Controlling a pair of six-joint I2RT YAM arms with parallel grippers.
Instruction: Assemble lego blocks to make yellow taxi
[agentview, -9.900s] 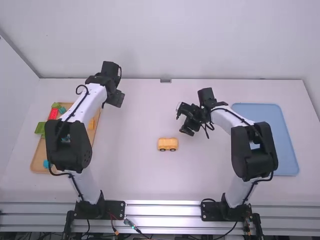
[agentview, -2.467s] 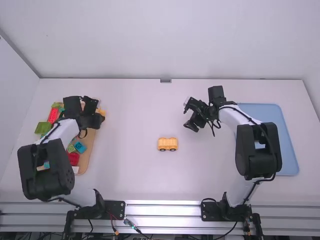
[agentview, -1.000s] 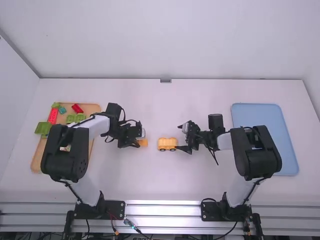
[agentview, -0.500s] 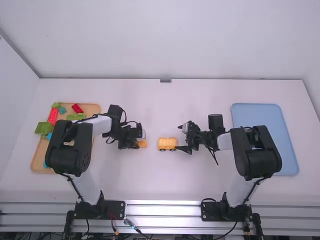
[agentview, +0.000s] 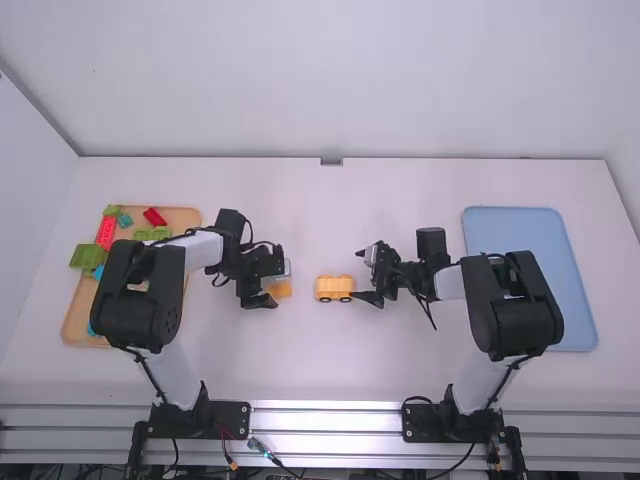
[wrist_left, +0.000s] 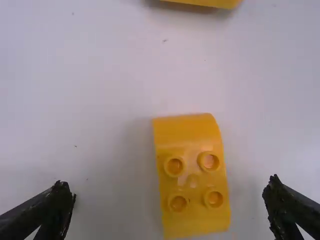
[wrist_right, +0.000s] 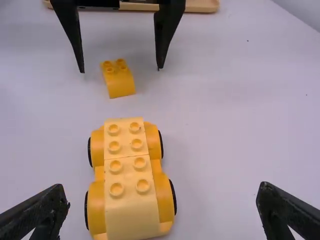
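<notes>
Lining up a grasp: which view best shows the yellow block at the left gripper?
The left wrist view: there the yellow block is largest, its four studs and curved end plain between the open fingers of the left gripper. The right wrist view shows it smaller; in the high view that gripper partly covers it.

high: far above, faces forward, down | wrists: close, downward | wrists share: yellow block (wrist_left: 192, 185)

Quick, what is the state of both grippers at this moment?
Left gripper: open, fingers around the loose yellow block, not touching it.
Right gripper: open, holding nothing, beside the yellow car.
</notes>
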